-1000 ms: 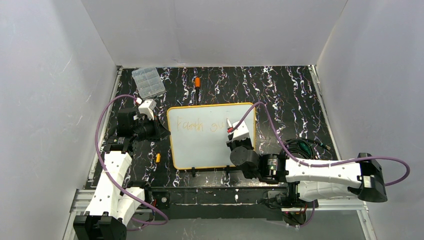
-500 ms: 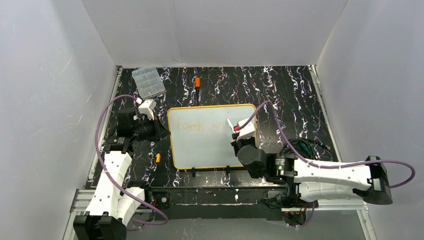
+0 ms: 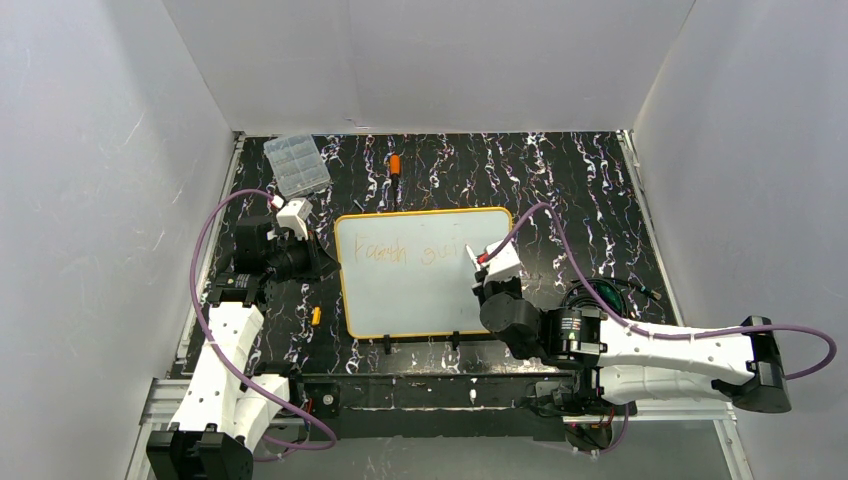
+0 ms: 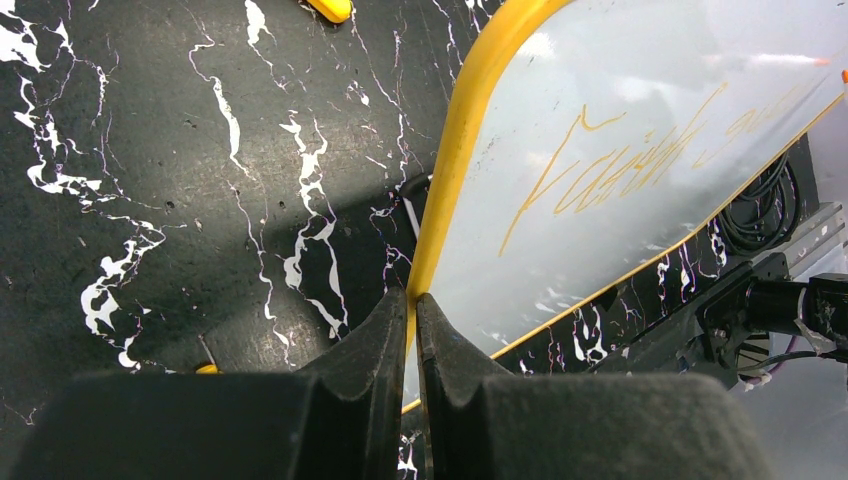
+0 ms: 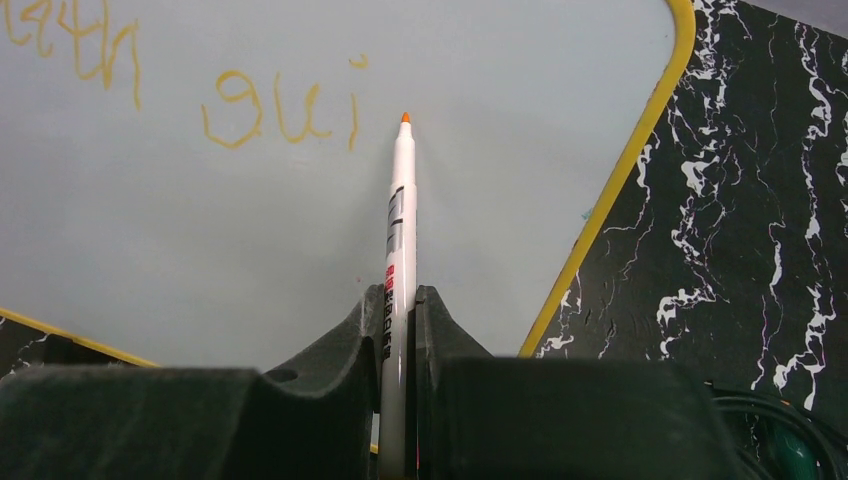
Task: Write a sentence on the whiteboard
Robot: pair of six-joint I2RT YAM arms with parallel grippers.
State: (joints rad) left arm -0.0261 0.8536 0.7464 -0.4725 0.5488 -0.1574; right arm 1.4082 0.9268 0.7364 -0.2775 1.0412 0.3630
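Observation:
The whiteboard [image 3: 420, 290] with a yellow rim lies in the middle of the black marbled table. The sentence [image 3: 410, 254] is faint orange writing in one line near its top; it shows in the left wrist view [image 4: 640, 165] and in the right wrist view [image 5: 275, 115]. My left gripper [image 3: 322, 262] is shut on the board's left rim [image 4: 440, 200]. My right gripper [image 3: 478, 268] is shut on a white marker [image 5: 398, 230] whose orange tip [image 5: 405, 118] sits just right of the last letter, over the board [image 5: 300, 250].
A clear compartment box [image 3: 296, 164] stands at the back left. An orange-handled screwdriver lies behind the board. A small yellow piece [image 3: 316, 316] lies left of the board. Black cables [image 3: 600, 295] lie coiled to the right.
My right gripper has moved to the right along the writing line with the marker. More orange letters stand on the board. The left arm has not moved.

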